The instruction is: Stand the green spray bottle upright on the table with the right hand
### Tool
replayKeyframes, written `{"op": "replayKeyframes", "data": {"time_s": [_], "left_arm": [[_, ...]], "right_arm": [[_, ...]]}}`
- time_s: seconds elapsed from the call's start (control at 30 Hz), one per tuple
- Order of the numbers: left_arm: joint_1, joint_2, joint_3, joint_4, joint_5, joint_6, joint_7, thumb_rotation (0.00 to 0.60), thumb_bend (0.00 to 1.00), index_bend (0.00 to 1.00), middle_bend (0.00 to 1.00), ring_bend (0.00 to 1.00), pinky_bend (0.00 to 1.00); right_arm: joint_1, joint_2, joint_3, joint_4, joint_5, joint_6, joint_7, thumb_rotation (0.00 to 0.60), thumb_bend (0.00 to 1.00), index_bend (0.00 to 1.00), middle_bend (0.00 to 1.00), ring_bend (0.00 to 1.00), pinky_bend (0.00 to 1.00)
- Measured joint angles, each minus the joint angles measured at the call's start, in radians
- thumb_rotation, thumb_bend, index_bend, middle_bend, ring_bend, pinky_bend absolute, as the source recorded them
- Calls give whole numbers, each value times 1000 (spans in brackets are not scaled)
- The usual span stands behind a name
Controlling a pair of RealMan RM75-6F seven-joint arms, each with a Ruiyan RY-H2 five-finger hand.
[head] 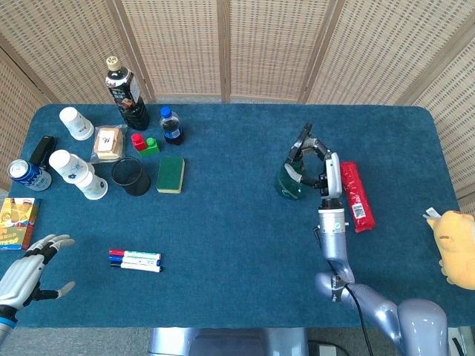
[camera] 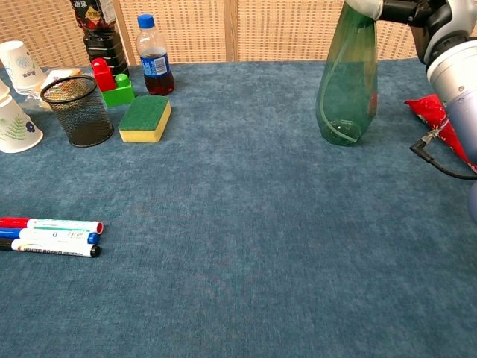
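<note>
The translucent green plastic spray bottle [camera: 347, 82] stands nearly upright on the blue-carpeted bench [camera: 246, 246], right of centre, its base apparently touching the surface. The right hand [head: 310, 159] grips it around the neck and sprayer head, so the standing looks essentially done; what remains, by my judgement, is letting go and checking it stays up. The chest view cuts off the bottle top and most of that hand. The left hand [head: 30, 268], fingers spread and empty, hovers at the near left edge.

The spray bottle [camera: 348, 82] is translucent green on a deep blue table [camera: 246, 239]. The sponge [camera: 144, 118] is green over yellow. The packet [head: 354, 194] is red.
</note>
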Motion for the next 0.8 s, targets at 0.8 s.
{"op": "replayKeyframes", "data": {"time_s": [0.8], "left_arm": [[0, -3, 3, 5, 12, 5, -6, 600, 305, 172, 149, 88, 13]], "right_arm": [[-5, 12, -9, -11, -17, 7, -11, 600, 230, 426, 486, 393, 443]]}}
